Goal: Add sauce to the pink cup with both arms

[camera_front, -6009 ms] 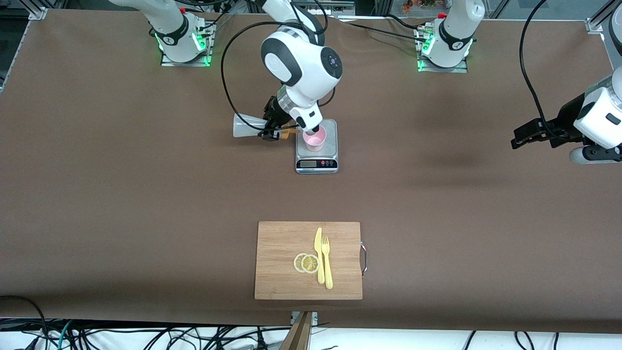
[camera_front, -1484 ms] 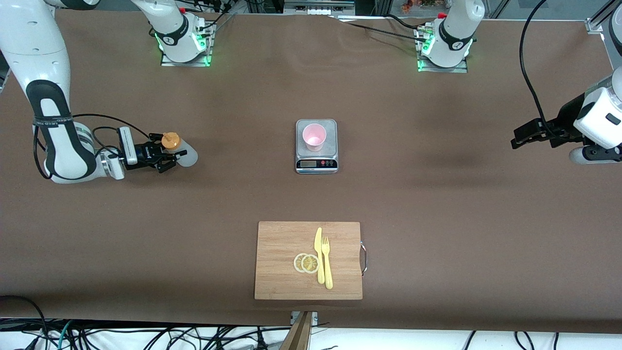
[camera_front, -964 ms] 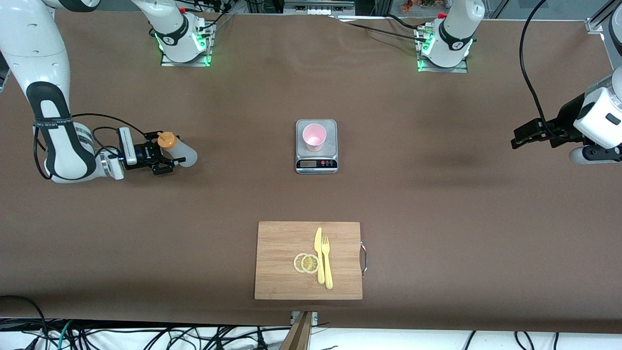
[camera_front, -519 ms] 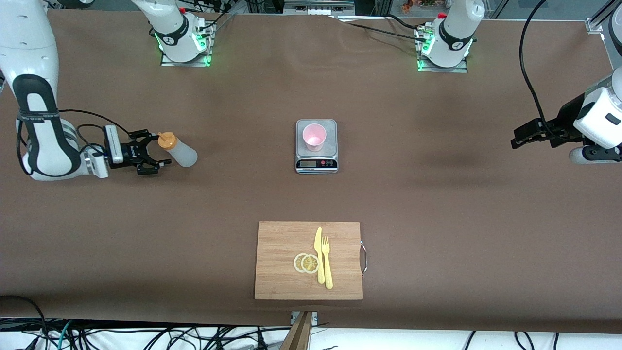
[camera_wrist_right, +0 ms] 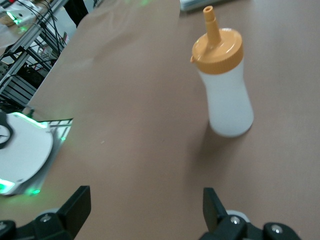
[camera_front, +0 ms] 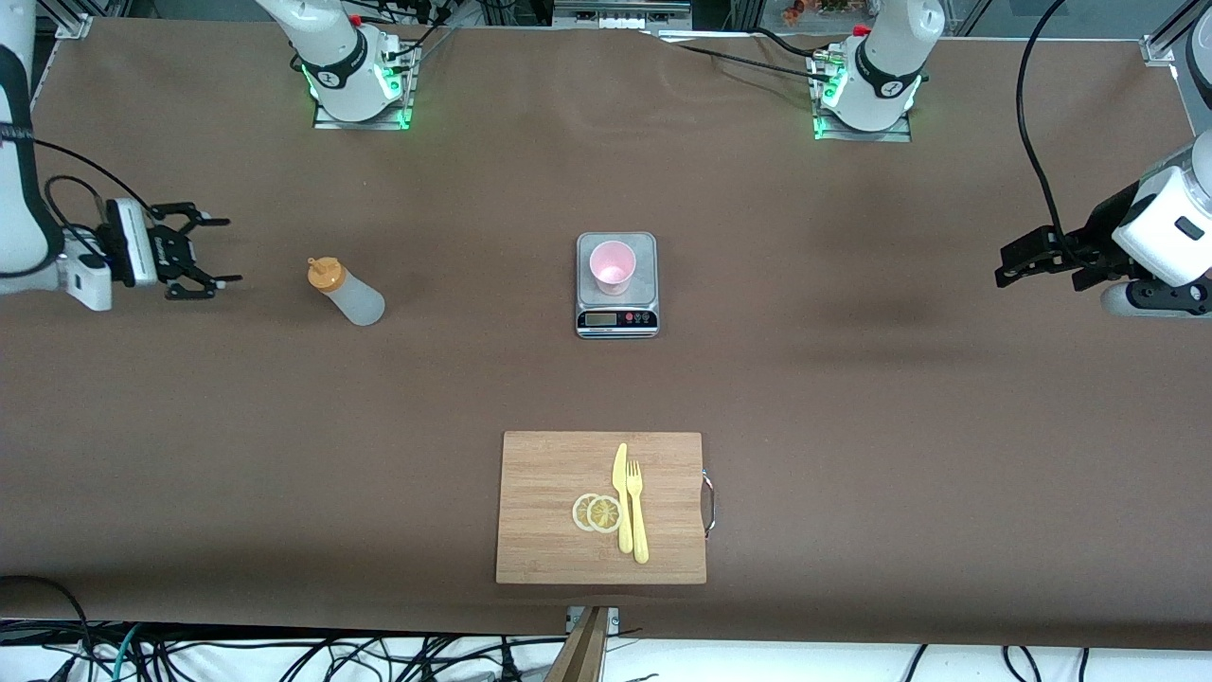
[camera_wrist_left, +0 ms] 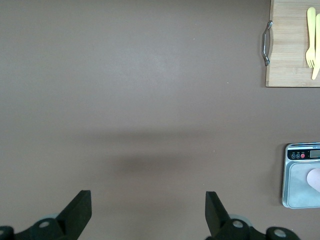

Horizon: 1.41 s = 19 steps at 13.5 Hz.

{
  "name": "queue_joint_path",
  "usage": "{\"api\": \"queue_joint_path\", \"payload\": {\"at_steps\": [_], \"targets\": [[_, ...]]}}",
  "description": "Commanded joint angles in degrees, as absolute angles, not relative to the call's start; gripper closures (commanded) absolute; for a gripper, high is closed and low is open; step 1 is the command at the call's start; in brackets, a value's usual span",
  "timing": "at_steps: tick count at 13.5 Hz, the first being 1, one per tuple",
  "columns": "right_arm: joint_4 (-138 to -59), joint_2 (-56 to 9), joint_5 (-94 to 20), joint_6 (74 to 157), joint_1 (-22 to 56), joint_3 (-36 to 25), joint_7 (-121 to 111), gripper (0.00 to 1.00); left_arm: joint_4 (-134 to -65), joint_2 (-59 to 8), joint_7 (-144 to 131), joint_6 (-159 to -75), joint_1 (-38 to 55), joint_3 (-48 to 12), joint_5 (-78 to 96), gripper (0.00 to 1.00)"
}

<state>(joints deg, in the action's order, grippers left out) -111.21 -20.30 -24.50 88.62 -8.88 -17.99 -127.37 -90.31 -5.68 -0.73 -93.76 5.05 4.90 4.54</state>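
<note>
The sauce bottle point(camera_front: 346, 292), whitish with an orange nozzle cap, stands upright on the brown table, toward the right arm's end from the scale. It also shows in the right wrist view point(camera_wrist_right: 225, 85). My right gripper point(camera_front: 231, 250) point(camera_wrist_right: 145, 202) hangs open and holds nothing, well apart from the bottle and over the table at the right arm's end. The pink cup point(camera_front: 613, 265) stands on the scale's plate point(camera_front: 640, 248); only its edge point(camera_wrist_left: 315, 177) shows in the left wrist view. My left gripper point(camera_front: 1002, 267) point(camera_wrist_left: 147, 202) waits open over bare table at the left arm's end.
A wooden cutting board point(camera_front: 549, 474) lies nearer to the front camera than the scale, with a yellow knife point(camera_front: 622, 497), a yellow fork point(camera_front: 637, 511) and two lemon slices point(camera_front: 597, 512) on it. The arm bases point(camera_front: 360, 80) point(camera_front: 866, 90) stand along the table's back edge.
The right gripper poured over the cup, carried the bottle toward the right arm's end, set it upright, let go and drew away. The left arm barely moved.
</note>
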Motion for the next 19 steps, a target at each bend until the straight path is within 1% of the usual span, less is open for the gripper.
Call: {"api": "queue_joint_path", "payload": {"at_steps": [1,3,6,11,13,17,19], "targets": [[-114.0,-14.3,-19.0,89.7,-8.4,-18.0,-117.8,0.01,-88.2,-6.5,0.4,-92.8,4.9,4.7,3.8,0.0],[-114.0,-11.4,-17.0,88.5,-8.0,-18.0,-108.3,0.01,-88.2,-6.6,0.4,-92.8,4.9,4.7,4.0,0.0],[-114.0,-7.6,-14.8,88.6,-5.1,-18.0,-91.2,0.01,-88.2,-6.6,0.3,-92.8,4.9,4.7,4.0,0.0],[-113.7,-3.6,-12.8,88.6,-0.4,-17.6,-64.9,0.01,-88.2,-6.6,0.2,-92.8,4.9,4.7,4.0,0.0],[-112.8,-2.4,-11.2,88.8,0.4,-15.4,-54.6,0.01,-88.2,-6.6,0.3,-92.8,5.0,4.7,3.4,0.0],[-107.9,-1.8,-7.1,88.5,0.4,-8.9,-36.6,0.01,-87.7,-6.7,0.4,-92.8,5.0,4.7,3.3,0.0],[-104.9,-1.7,-4.7,87.8,0.4,-4.9,-22.9,0.01,-87.5,-6.8,0.4,-92.8,5.1,4.6,3.3,0.0]]}}
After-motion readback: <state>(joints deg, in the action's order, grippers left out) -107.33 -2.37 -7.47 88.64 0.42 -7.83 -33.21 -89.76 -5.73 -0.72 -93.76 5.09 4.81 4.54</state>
